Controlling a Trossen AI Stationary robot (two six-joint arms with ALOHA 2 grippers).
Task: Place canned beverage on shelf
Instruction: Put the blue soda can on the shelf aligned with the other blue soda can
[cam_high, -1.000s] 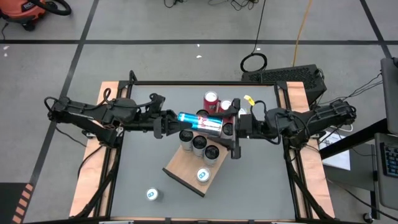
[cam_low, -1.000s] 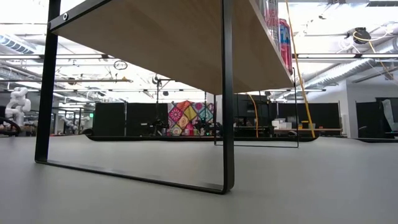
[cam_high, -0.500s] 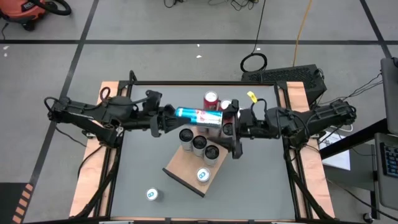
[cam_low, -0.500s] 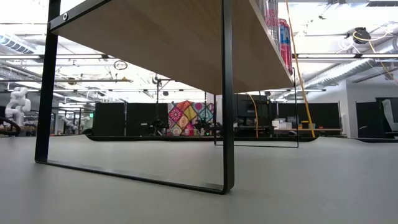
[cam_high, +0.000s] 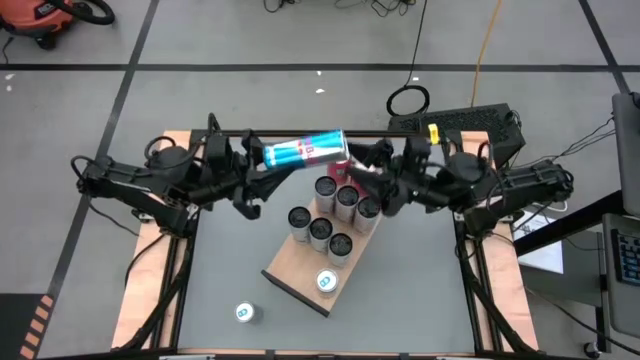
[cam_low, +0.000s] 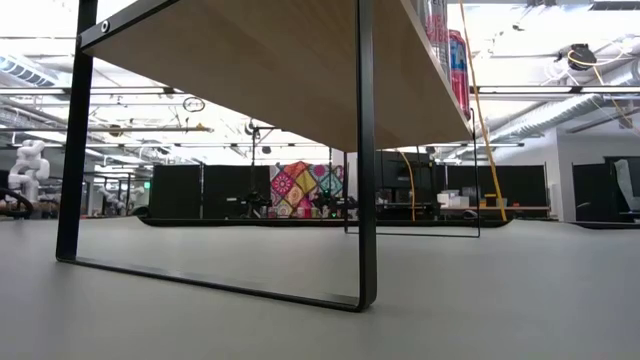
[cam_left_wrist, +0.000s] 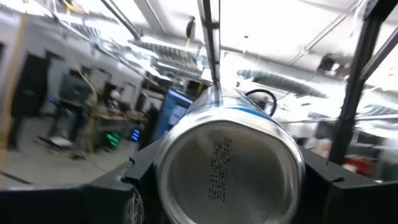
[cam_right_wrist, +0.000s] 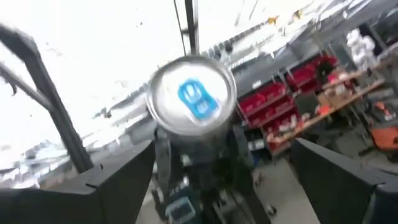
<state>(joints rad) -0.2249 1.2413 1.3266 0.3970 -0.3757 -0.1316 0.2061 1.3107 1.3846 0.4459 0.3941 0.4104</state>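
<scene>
So the blue energy-drink can (cam_high: 303, 151) is sitting only in the left hand (cam_high: 262, 160), which clamps its base and has carried it up past the shelf's (cam_high: 296, 283) far corner. The right hand (cam_high: 372, 183) is empty, fingers spread wide, just off the can's free end. Handover's next I'd say. The shelf top is hidden in the low view.

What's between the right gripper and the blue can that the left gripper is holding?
Nothing. In the high view the right gripper, open, sits just off the blue can held by the left gripper; the right wrist view shows the can's end just ahead.
</scene>
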